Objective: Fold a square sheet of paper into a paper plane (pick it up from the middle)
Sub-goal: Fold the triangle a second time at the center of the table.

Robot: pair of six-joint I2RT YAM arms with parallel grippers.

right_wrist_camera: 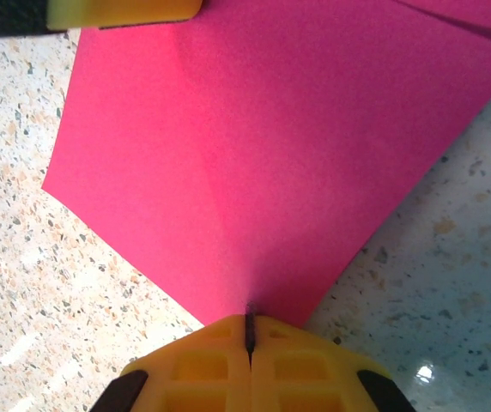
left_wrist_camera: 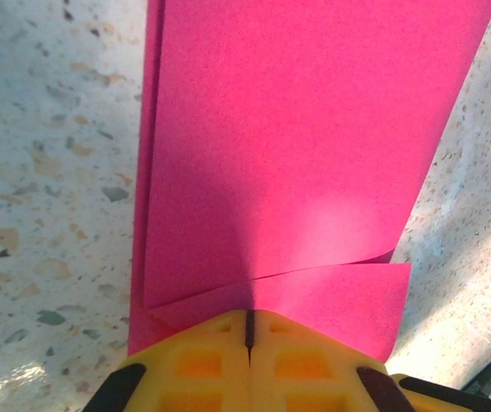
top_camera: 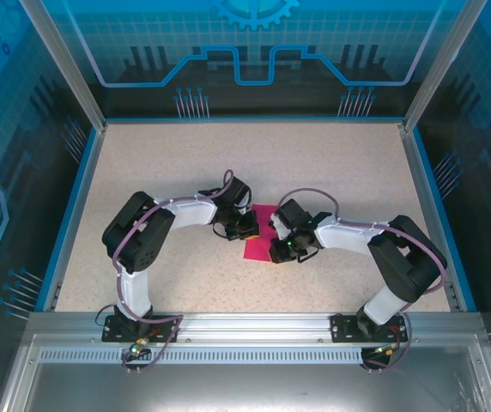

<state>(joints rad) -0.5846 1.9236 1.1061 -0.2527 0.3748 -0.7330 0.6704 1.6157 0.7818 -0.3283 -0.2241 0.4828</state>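
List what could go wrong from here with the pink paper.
1. Both sets of jaws are shut at opposite edges of the square sheet of paper; pulling apart might tear it or drag it across the table.
2. The folded flap by the left jaws looks askew, so pressing there could set a crooked crease.
3. The left arm and right arm nearly meet over the paper; a small inward move may make them collide.

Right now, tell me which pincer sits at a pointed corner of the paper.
The right pincer: the pink paper tapers to a point at its tips; the left pincer meets overlapping folded layers.
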